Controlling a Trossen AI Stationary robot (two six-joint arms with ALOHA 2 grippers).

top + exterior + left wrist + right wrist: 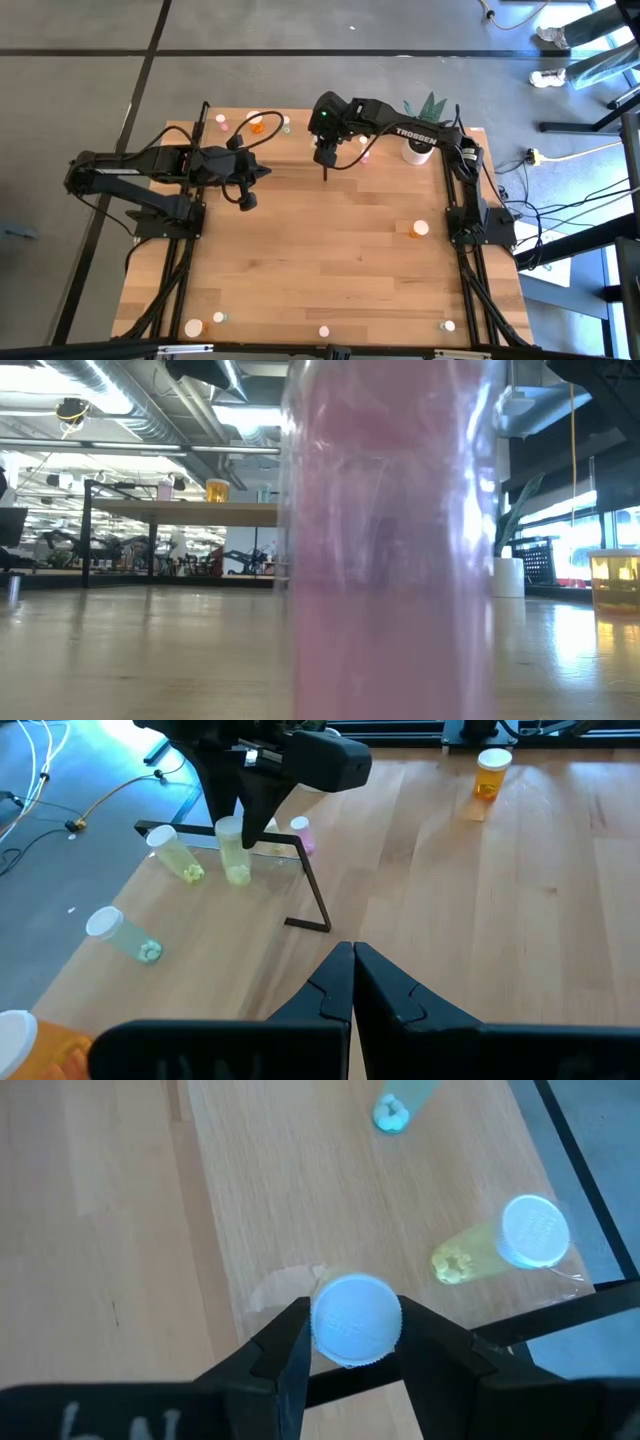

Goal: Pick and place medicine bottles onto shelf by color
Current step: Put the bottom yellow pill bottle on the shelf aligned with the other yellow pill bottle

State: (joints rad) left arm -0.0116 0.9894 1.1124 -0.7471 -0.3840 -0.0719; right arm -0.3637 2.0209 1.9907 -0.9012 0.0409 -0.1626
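The whole desk [330, 260] is seen from straight above, the low view is blocked by a close pink bottle [390, 540], and the shelf [300, 880] is shared by both wrist views.

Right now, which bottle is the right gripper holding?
The yellowish bottle upright in the right gripper at the shelf; the others stand free.

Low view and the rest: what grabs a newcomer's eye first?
In the low view, a pink bottle stands so close to the camera that it blocks the middle of the picture. At the table's far edge, the right gripper is closed on a white-capped yellowish bottle over the shelf, beside another yellowish bottle. The left gripper waits shut, facing them.
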